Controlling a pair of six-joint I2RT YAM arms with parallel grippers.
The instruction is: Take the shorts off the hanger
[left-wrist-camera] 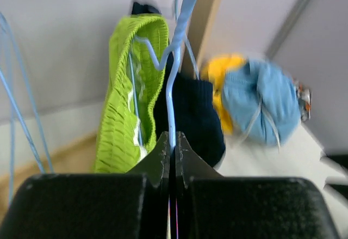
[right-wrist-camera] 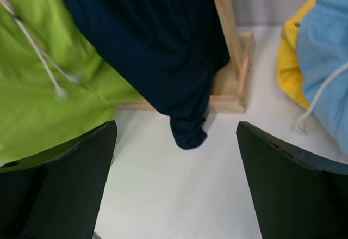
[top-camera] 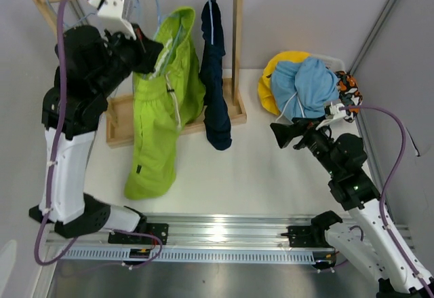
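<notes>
Two pairs hang on the wooden rack [top-camera: 237, 40], soft lime green shorts [top-camera: 163, 108] and dark navy shorts [top-camera: 215, 87], so steady the thin blue plastic hanger [left-wrist-camera: 173, 103] your left gripper [left-wrist-camera: 171, 143] pinches while the spread right gripper [top-camera: 283, 135] beside the rack draws the green pair off.

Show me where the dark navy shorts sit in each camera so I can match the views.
Top external: navy shorts hang upper centre, right of the lime green shorts.
Left wrist: navy shorts at centre, behind the blue hanger.
Right wrist: navy shorts fill the top centre.
Shared landmark: the wooden post beside them.
</notes>
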